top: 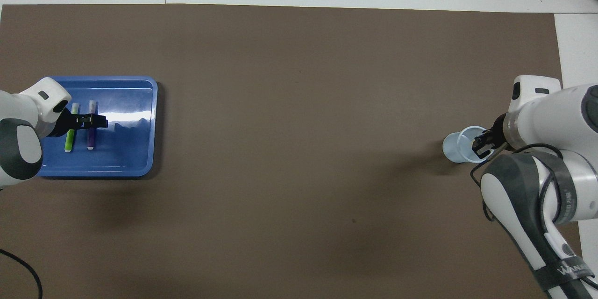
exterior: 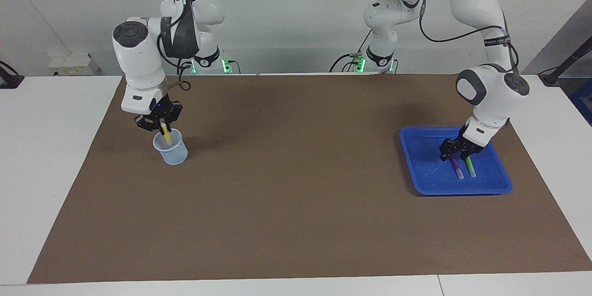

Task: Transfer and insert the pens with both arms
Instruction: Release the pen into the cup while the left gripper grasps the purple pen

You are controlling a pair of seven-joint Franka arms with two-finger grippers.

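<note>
The yellow pen (exterior: 166, 136) is seen standing tilted in the pale cup (exterior: 171, 149) at the right arm's end of the brown mat (exterior: 296, 180), its upper end pinched between the closed fingers of the right gripper (exterior: 162, 125) just above the rim. The purple pen (exterior: 456, 167) and green pen (exterior: 470, 167) are laid side by side in the blue tray (exterior: 418, 148) at the left arm's end. The left gripper (exterior: 458, 153) is held low over them, jaws spread.
</note>
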